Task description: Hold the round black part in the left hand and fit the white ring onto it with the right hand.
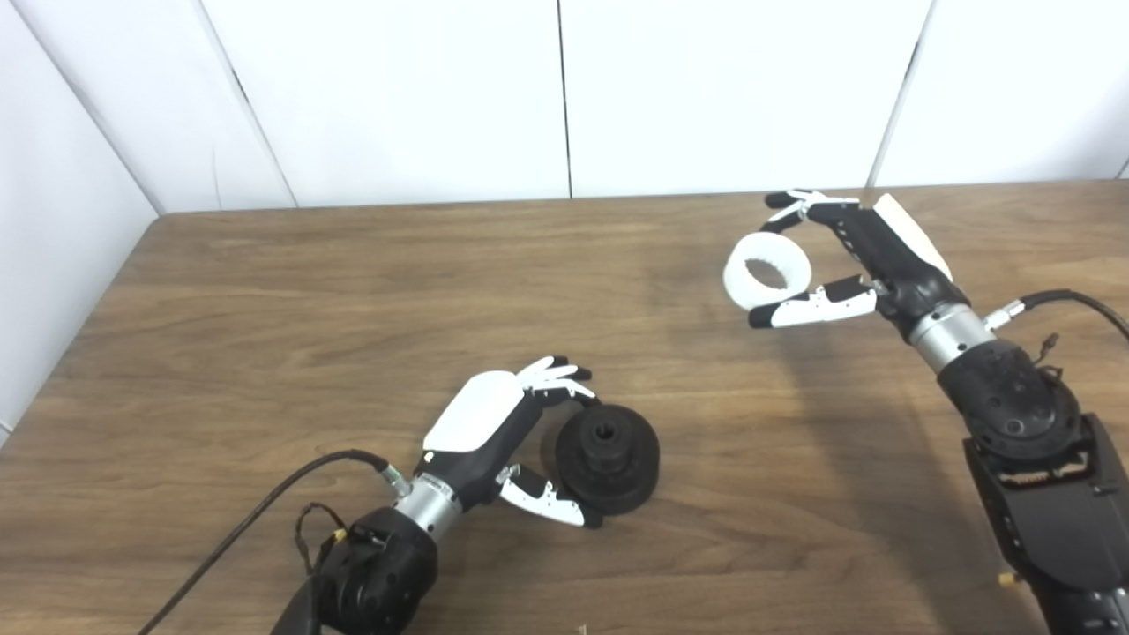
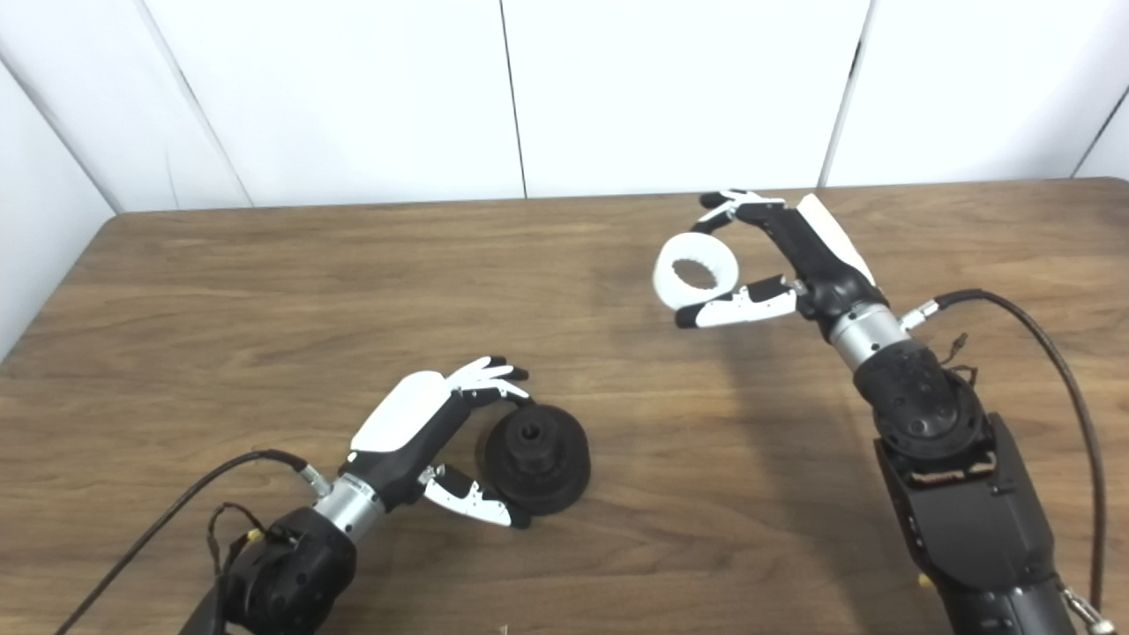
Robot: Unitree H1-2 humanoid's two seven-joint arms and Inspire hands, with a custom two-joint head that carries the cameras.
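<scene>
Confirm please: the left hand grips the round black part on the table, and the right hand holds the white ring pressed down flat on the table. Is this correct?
Not quite. The right hand holds the white ring between its fingers and thumb, raised above the table, not pressed flat on it; the left eye view shows this. The left hand does grip the round black part on the table.

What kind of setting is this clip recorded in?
Probably a lab or test bench rather than a workshop: a bare wooden table against plain white wall panels, with only the round black part and white ring out, each at a robot hand.
</scene>
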